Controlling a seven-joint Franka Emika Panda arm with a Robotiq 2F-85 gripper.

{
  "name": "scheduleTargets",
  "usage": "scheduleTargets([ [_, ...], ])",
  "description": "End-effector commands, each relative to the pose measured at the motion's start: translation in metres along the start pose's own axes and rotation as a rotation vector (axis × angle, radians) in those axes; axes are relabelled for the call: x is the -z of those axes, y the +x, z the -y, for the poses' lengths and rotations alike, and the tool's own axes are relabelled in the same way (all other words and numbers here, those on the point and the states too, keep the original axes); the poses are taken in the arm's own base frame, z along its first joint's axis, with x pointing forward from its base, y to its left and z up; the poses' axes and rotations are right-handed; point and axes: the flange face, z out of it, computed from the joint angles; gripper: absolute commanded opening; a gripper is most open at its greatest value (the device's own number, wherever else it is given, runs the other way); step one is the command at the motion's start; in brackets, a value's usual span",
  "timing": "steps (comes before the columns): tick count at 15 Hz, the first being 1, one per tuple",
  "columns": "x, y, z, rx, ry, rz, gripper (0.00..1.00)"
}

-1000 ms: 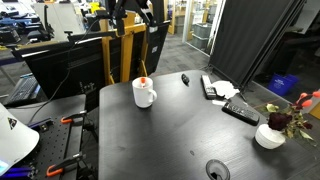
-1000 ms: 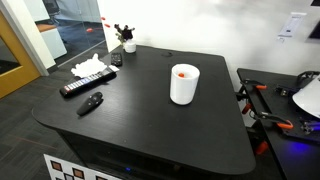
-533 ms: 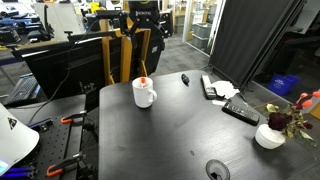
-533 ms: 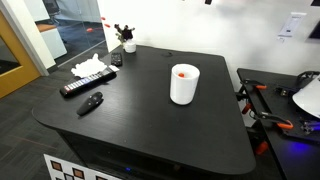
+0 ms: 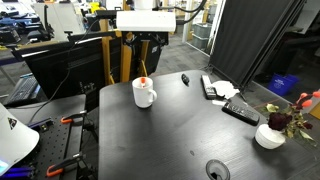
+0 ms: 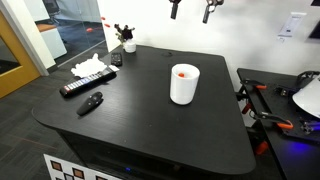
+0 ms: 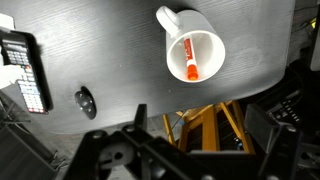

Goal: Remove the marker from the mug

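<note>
The white mug (image 5: 145, 95) stands on the black table near its edge, also in the exterior view (image 6: 184, 86) and the wrist view (image 7: 205, 42). The red-orange marker (image 7: 187, 60) stands inside it, its tip showing at the rim (image 5: 143, 81) (image 6: 183, 72). My gripper (image 5: 148, 42) (image 6: 191, 11) hangs well above the mug, over the table, open and empty. In the wrist view its dark fingers (image 7: 200, 140) are spread wide at the bottom of the frame, apart from the mug.
A small black oblong object (image 5: 184, 79) (image 6: 91, 103) (image 7: 85, 101), remotes (image 5: 240, 110) (image 6: 85, 83) and white paper (image 6: 88, 67) lie on the table. A flowered bowl (image 5: 270, 136) sits at a corner. A yellow frame (image 5: 108, 55) stands behind the table.
The gripper has come down into view at the top of the second exterior view. The mug and marker have not moved.
</note>
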Motion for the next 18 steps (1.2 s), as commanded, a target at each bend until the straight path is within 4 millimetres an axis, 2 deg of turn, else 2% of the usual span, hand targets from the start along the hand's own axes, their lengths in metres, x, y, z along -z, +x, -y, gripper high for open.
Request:
scheduleTargets([
  [1, -0.004, 0.0, 0.0, 0.019, 0.01, -0.009, 1.0],
  [8, -0.008, -0.001, -0.001, 0.021, 0.018, -0.007, 1.0],
  [12, 0.0, -0.001, -0.008, 0.149, 0.01, -0.019, 1.0],
  [18, -0.011, -0.007, -0.01, 0.288, 0.01, -0.074, 1.0],
])
